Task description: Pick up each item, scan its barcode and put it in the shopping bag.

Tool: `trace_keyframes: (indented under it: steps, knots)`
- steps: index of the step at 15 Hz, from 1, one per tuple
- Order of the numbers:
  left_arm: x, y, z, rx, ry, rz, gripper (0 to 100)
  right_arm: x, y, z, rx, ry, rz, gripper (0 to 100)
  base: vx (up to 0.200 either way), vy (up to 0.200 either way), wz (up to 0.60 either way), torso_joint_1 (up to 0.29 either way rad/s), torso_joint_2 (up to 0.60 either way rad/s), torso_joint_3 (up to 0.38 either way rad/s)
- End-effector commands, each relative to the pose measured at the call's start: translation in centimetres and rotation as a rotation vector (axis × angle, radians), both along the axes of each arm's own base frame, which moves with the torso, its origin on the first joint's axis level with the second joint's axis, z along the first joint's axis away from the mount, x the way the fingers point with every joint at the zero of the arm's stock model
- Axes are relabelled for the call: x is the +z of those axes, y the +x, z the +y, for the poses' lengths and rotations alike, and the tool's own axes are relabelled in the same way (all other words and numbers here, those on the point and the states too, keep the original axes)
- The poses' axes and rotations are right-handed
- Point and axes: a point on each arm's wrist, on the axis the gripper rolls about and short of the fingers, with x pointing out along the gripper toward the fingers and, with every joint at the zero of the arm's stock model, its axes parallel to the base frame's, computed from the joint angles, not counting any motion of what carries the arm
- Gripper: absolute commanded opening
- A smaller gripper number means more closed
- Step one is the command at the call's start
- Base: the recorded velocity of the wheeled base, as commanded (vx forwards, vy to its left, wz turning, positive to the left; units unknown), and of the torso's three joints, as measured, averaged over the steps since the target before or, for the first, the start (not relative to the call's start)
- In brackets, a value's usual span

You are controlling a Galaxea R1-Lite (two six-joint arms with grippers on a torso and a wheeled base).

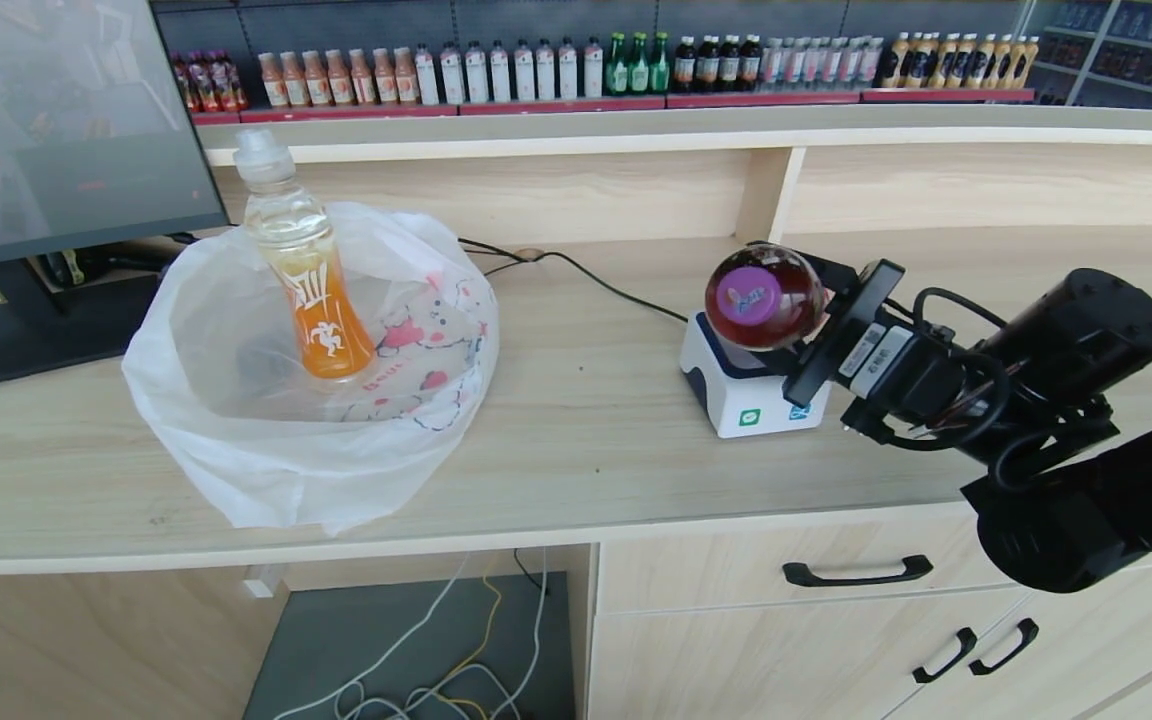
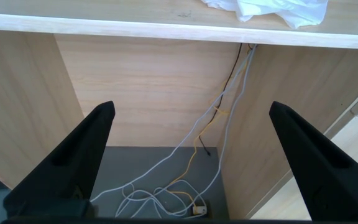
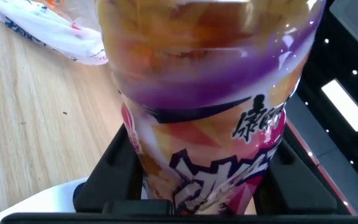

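My right gripper (image 1: 808,312) is shut on a dark drink bottle with a purple cap (image 1: 764,296), held on its side just above the white barcode scanner (image 1: 748,392) on the counter. In the right wrist view the bottle (image 3: 210,106) sits between my black fingers (image 3: 114,168), its purple and pink label facing the camera. An orange drink bottle (image 1: 304,275) stands upright inside the open white shopping bag (image 1: 266,440) on the left of the counter. My left gripper (image 2: 191,162) hangs open a little above the height of the counter, facing the cable space under it.
A monitor (image 1: 56,120) stands at the back left. A black cable (image 1: 586,275) runs across the counter to the scanner. A raised wooden ledge (image 1: 696,140) backs the counter, with shelves of bottles behind. Drawers with black handles (image 1: 856,575) are below. Loose cables (image 2: 185,168) lie under the counter.
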Motion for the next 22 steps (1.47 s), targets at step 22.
trace_keyframes:
  steps: [22]
  knots:
    - [0.0, 0.0, 0.0, 0.001, 0.0, 0.0, 100, 4.5, -3.5, -5.8, -0.173, 0.631, 0.345, 0, 0.0, 0.0, 0.0, 0.0, 0.0, 0.0]
